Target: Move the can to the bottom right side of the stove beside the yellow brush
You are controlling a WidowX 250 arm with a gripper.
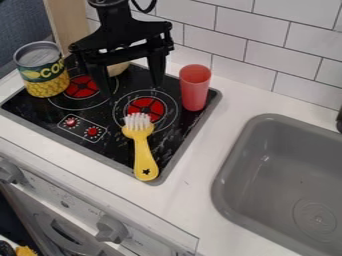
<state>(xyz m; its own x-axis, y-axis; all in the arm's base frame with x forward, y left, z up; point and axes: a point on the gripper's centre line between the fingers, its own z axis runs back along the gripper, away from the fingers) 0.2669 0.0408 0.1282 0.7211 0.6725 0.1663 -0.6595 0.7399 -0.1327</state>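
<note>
The black gripper [132,87] hangs over the back middle of the stove, its two fingers spread apart with nothing held between them. To its left, the corn can [45,75] stands upright on the left part of the black stove [57,119]. The yellow brush [143,150] lies on the stove's right front part, white bristles toward the back and handle end near the front right corner. The gripper is apart from both the can and the brush.
A red cup [194,87] stands at the stove's back right corner. Behind the gripper is a partly hidden tan object [118,68]. A grey sink [230,160] lies to the right, and a tiled wall runs along the back.
</note>
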